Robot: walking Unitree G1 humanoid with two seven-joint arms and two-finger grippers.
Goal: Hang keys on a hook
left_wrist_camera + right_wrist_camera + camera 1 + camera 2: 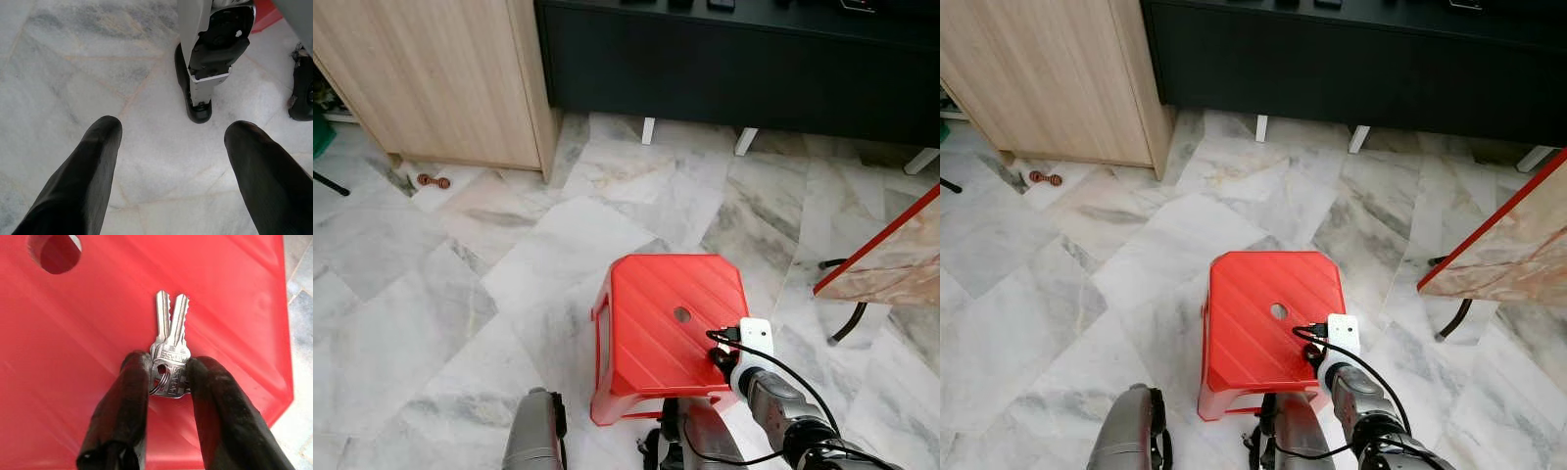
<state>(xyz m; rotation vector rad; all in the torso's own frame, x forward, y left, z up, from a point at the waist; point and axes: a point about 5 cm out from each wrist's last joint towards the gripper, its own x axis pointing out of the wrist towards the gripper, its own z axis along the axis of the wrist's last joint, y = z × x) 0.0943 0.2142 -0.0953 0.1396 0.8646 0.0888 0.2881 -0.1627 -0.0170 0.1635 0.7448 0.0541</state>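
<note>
Two silver keys on a ring (170,350) lie flat on top of a low red plastic stool (651,328), near its right front corner. My right gripper (168,377) reaches down over that corner (720,358) and is shut on the keys, one black finger (128,396) on each side of the key heads. The blades point away from the gripper, toward the stool's round hole (681,314). My left gripper (171,142) hangs open well above the marble floor, left of the stool, holding nothing.
A light wooden cabinet (440,78) stands at the back left and a dark low console (734,69) on white feet runs along the back. A red-edged marble tabletop (891,255) juts in at the right. A small brown object (433,181) lies by the cabinet. My own foot (200,98) is below the left gripper.
</note>
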